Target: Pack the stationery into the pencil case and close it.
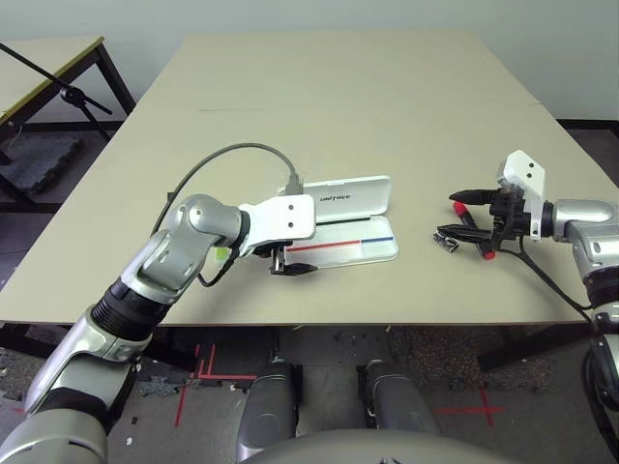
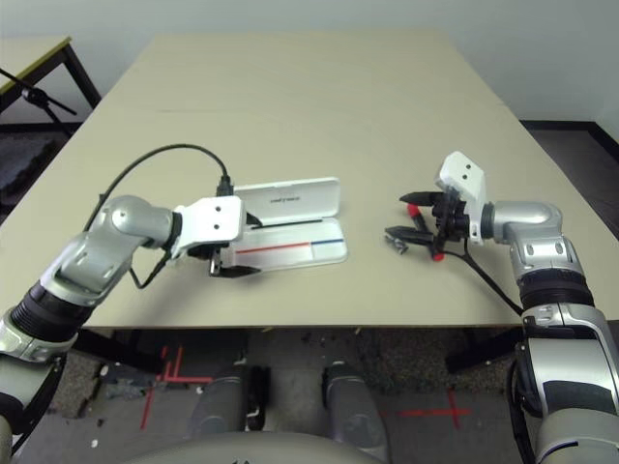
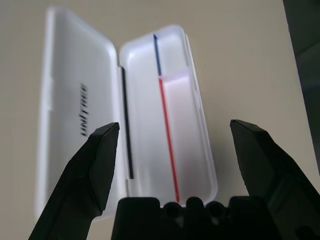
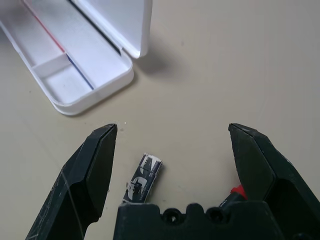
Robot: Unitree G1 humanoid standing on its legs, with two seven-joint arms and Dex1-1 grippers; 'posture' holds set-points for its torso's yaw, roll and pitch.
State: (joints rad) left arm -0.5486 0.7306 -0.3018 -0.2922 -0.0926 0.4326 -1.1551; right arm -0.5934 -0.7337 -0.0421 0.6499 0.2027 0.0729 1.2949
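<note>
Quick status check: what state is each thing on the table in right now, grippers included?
pencil case: open, lid tilted back, tray empty.
left gripper: open, above the case, holding nothing.
right gripper: open, holding nothing.
small black-and-white block: lying on the table between the right gripper's fingers.
red marker: on the table under the right gripper.

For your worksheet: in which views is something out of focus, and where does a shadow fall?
Left wrist view: the pencil case is soft, its lid lettering blurred. Right wrist view: the open lid casts a dim shadow on the table; the small block looks slightly soft.
</note>
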